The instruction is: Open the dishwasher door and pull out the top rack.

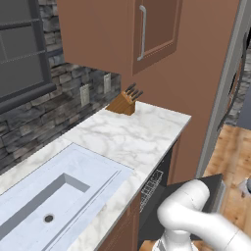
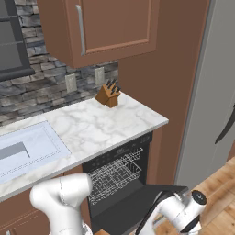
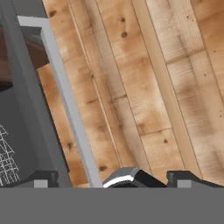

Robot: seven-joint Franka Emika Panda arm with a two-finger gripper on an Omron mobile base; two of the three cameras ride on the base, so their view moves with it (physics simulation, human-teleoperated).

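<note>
Spread wide and holding nothing, the tool [image 3: 113, 180] hovers beside the silver handle [image 3: 65, 96] of the lowered dishwasher door [image 2: 137, 202]. Top rack [image 2: 114, 176] sits inside; reaching in, the arm might bump this door.

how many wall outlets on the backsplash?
2. Both on the stone backsplash behind the counter: left outlet nearer the sink, right outlet beside the knife block. More could be out of frame.

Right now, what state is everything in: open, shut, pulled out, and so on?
dishwasher door: swung down, open.
top rack: in the opening, front edge poking out a little, not pulled fully out.
gripper: open, holding nothing, beside the door's silver handle.
upper cabinet door: shut.
sink: dry, empty.
</note>
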